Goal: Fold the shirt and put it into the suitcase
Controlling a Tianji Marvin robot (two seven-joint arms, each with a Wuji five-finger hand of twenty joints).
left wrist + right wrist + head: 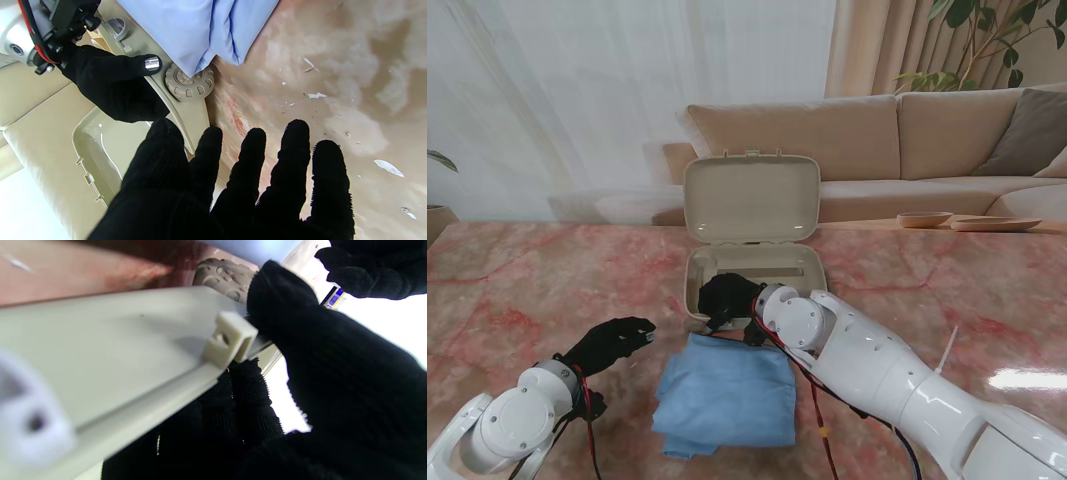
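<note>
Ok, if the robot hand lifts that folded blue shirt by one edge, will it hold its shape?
Probably not. The folded shirt is soft cloth with loose layered edges, so it would likely droop and unfold; the left wrist view shows its folds lying on the table. It looks light, so a push may bunch it on the marble table. Supporting it from both sides seems safer before the suitcase.

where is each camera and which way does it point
Stand view: above the shoulders, looking down at the folded blue shirt and open suitcase; both arms show.
Left wrist: along the open left robot hand toward the suitcase wheel.
Right wrist: along the right robot hand gripping the suitcase rim.
Both wrist views share that wheel.
</note>
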